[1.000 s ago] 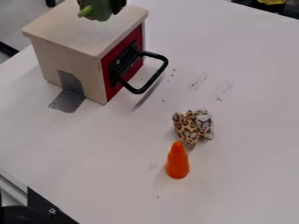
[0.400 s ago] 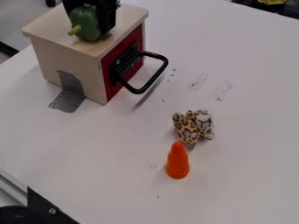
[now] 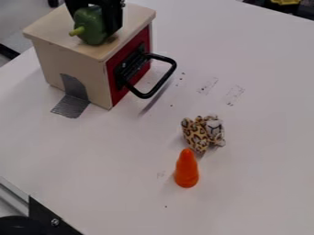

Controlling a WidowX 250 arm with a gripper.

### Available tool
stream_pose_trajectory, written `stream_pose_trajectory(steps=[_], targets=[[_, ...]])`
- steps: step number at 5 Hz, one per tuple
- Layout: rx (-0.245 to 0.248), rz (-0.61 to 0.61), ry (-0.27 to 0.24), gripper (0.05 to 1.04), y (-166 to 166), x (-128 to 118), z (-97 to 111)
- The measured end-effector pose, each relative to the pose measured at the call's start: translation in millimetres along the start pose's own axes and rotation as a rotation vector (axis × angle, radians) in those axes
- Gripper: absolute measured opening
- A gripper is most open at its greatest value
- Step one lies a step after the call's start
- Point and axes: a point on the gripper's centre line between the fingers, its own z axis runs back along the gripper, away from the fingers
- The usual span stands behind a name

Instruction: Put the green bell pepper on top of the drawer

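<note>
Camera view: the black hand (image 3: 97, 20) hangs over the top of the wooden drawer box (image 3: 58, 32) near the upper left, with the green bell pepper (image 3: 89, 30) held between its fingers, which stand apart by about the pepper's width. One dark finger lies against the pepper on the right of the view; the other is partly hidden behind it at the upper left. The pepper sits over the front half of the box's pale top, its light green stem (image 3: 76, 31) pointing to the left of the view. Its underside is at or just above the wood; whether it touches cannot be told. The box stands upright on the white worktop (image 3: 264, 151), turned at an angle, so that a plain pale side and a red front (image 3: 114, 94) both show. A black looped handle (image 3: 161, 81) sticks out from that front over the worktop. Grey tape (image 3: 72, 94) runs down the plain side from low on the wall and bends out flat onto the worktop. Nearer the middle of the view lies a leopard-spotted soft toy (image 3: 196, 134) with a greyish-white part at its right side. Just below it in the view is an orange, cone-shaped object (image 3: 186, 170), its narrow end close to the toy; whether the two touch is hard to tell. Small dark specks and two faint smudged patches mark the worktop to the right of the handle. At the lower left corner, a black bracket (image 3: 46, 215) with a screw shows beside a dark rounded object (image 3: 18, 226).
</note>
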Motion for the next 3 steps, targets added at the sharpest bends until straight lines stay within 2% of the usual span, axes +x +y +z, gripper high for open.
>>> stream_pose_trajectory(steps=[1,3], targets=[[0.022,-0.009,-0.048,1.001,-3,-1,23],[0.075,-0.066,-0.105,1.001,-26,0,62]])
